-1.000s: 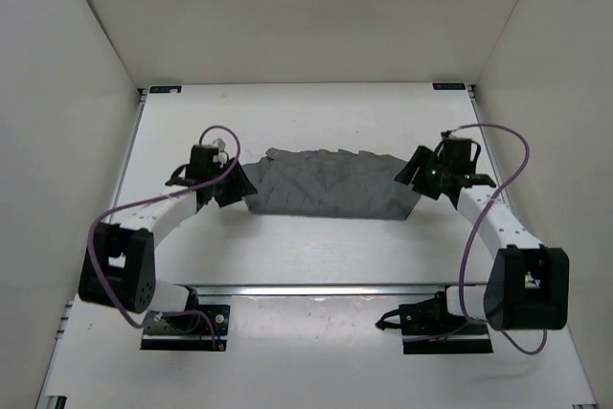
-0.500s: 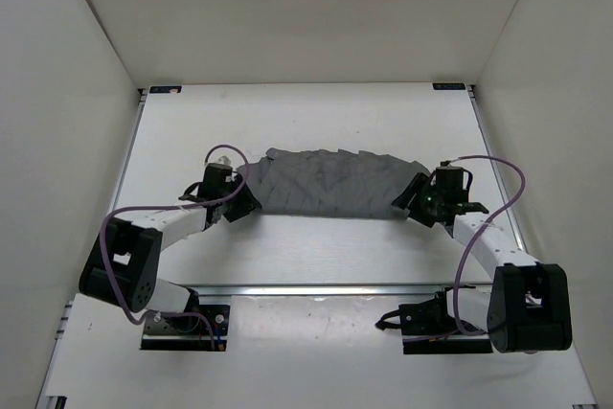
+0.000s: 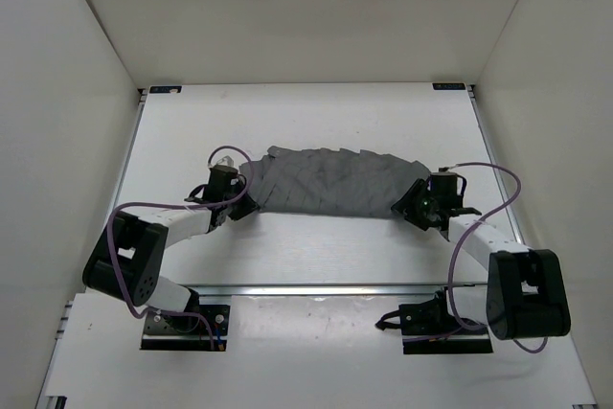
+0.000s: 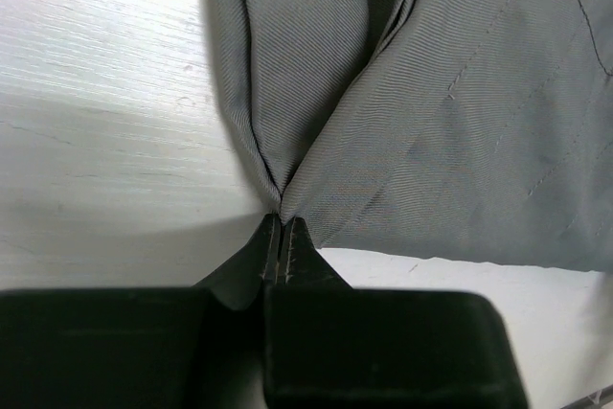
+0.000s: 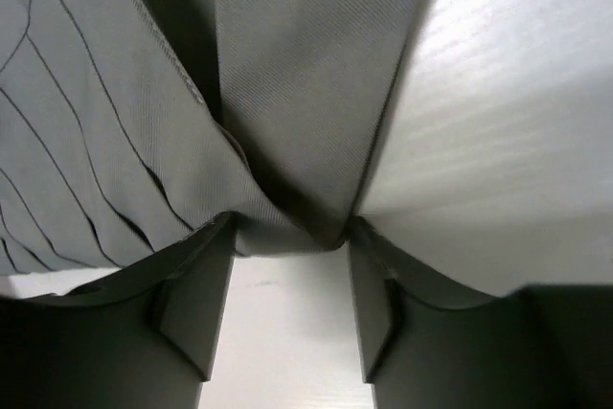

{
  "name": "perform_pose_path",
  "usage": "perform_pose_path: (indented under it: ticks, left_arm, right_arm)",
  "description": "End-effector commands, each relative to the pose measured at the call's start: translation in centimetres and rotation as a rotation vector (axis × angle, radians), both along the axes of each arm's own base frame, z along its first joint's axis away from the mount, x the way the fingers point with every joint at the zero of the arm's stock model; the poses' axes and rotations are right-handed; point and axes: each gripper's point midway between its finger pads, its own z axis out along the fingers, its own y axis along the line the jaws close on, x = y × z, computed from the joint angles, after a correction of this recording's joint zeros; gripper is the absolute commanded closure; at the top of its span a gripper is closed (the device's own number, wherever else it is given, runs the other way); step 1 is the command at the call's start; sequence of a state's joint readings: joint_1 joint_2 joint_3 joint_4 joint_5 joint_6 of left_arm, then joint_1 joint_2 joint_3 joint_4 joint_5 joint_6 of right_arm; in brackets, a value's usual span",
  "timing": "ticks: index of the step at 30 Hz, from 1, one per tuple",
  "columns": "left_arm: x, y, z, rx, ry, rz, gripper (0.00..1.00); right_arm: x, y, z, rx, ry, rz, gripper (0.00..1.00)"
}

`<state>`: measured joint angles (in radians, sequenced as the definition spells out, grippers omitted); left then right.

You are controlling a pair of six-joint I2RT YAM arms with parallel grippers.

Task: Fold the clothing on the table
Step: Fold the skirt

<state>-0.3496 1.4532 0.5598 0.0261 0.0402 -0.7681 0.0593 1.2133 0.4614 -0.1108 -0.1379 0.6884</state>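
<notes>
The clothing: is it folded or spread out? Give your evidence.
Spread out: the clothing lies flat as one wide pleated fan across the table, only its near corners bunched.

Plain white walls enclose a white table (image 3: 316, 112) on three sides: a back wall (image 3: 287, 7), a left wall (image 3: 48, 93) and a right wall (image 3: 565, 74). Soft, even light falls from above and casts only faint shadows. Small dark brackets (image 3: 165, 89) mark the table's two far corners, and a metal rail (image 3: 316, 288) crosses its near part.
</notes>
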Motion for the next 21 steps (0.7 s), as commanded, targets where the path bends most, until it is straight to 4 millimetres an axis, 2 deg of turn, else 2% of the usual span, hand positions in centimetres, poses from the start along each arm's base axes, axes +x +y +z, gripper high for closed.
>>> perform_pose_path:
  ticks: [1, 3, 4, 5, 7, 11, 12, 13, 15, 16, 17, 19, 20, 21]
  left_arm:
    - [0.3, -1.0, 0.5, -0.016, -0.026, -0.023, 1.00]
    - [0.0, -1.2, 0.3, -0.015, -0.021, -0.036, 1.00]
    - [-0.4, -1.1, -0.2, -0.016, -0.006, -0.033, 1.00]
    - [-0.2, -1.3, 0.1, -0.021, -0.012, -0.039, 1.00]
    - [-0.7, -1.8, 0.0, -0.029, 0.001, -0.058, 1.00]
    - [-1.0, -3.6, 0.6, -0.023, -0.006, -0.104, 1.00]
    - [-1.0, -4.3, 0.7, -0.032, -0.007, -0.112, 1.00]
    - [-1.2, -5.1, 0.7, -0.040, -0.007, -0.132, 1.00]
    - [-1.7, -6.7, 0.7, -0.062, -0.011, -0.153, 1.00]
    - [-1.8, -7.0, 0.4, -0.062, -0.005, -0.154, 1.00]
    - [-1.9, -7.4, 0.1, -0.058, 0.003, -0.165, 1.00]
    - [-2.1, -7.6, -0.7, -0.046, 0.021, -0.166, 1.00]
    - [-2.0, -7.6, -1.0, -0.044, 0.027, -0.161, 1.00]
    - [-2.2, -7.4, -1.4, -0.041, 0.037, -0.159, 1.00]
  right_arm:
    - [0.9, 0.3, -0.6, 0.005, -0.015, -0.007, 0.54]
    - [1.2, 0.8, -1.0, 0.028, 0.004, 0.007, 0.75]
    - [1.4, 1.0, -0.9, 0.046, 0.000, 0.023, 0.93]
    - [1.7, 1.1, -0.7, 0.057, -0.003, 0.027, 1.00]
    - [2.0, 1.5, 0.4, 0.089, -0.022, 0.044, 1.00]
    - [3.3, -0.8, 3.9, -0.009, -0.082, 0.028, 1.00]
    - [4.1, -1.5, 5.7, -0.042, -0.131, 0.028, 1.00]
    - [4.0, -1.6, 6.6, -0.063, -0.142, 0.050, 1.00]
    - [5.6, -2.6, 10.1, -0.113, -0.203, 0.072, 1.00]
    - [6.1, -2.3, 11.3, -0.154, -0.208, 0.125, 1.00]
    - [5.6, -1.8, 10.8, -0.197, -0.156, 0.189, 1.00]
    - [6.9, 1.2, 13.1, -0.241, -0.180, 0.333, 1.00]
    - [6.4, 2.6, 12.4, -0.251, -0.143, 0.397, 1.00]
    - [7.3, 3.7, 13.4, -0.254, -0.161, 0.434, 1.00]
